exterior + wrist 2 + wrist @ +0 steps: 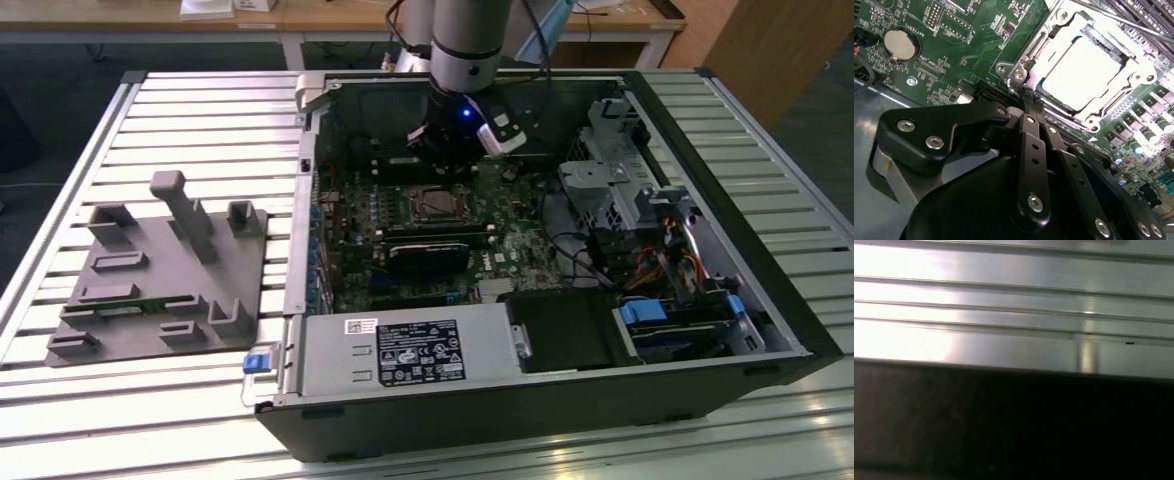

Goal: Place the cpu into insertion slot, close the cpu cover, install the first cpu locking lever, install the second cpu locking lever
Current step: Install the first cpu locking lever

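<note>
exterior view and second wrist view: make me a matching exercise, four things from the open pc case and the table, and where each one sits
Things:
1. cpu
2. cpu cover
3. grey fixture tray
4. coin cell battery

Places or states:
A. on the slatted table, outside the case
B. lowered as a frame around the chip
C. round, on the green board away from the socket
D. seated in the socket, metal top up

Pairs: 1-D, 2-B, 3-A, 4-C

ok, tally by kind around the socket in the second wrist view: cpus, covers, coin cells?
cpu: 1
cover: 1
coin cell: 1
Total: 3
</note>
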Tool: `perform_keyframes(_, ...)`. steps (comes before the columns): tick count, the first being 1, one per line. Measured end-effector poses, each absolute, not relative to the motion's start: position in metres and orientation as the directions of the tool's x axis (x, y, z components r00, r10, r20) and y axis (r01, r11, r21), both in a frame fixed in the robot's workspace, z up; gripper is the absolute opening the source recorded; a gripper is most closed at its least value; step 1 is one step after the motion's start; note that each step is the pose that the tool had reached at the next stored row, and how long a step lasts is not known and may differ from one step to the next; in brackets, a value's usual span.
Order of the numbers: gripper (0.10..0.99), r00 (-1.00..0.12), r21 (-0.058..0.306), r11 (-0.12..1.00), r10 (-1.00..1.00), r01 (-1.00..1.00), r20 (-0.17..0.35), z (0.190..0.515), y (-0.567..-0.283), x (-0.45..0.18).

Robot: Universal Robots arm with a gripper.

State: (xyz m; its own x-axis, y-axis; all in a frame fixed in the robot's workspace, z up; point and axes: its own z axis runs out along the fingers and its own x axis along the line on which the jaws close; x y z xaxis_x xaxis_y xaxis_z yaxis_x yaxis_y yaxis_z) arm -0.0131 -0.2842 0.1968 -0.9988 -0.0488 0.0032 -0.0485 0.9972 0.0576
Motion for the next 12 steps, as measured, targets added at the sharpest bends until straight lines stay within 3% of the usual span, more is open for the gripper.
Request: perform_keyframes(12,0.106,-0.999,0.057,0.997,-0.049,-0.048,0.004,0.214,-0.288,-0.013)
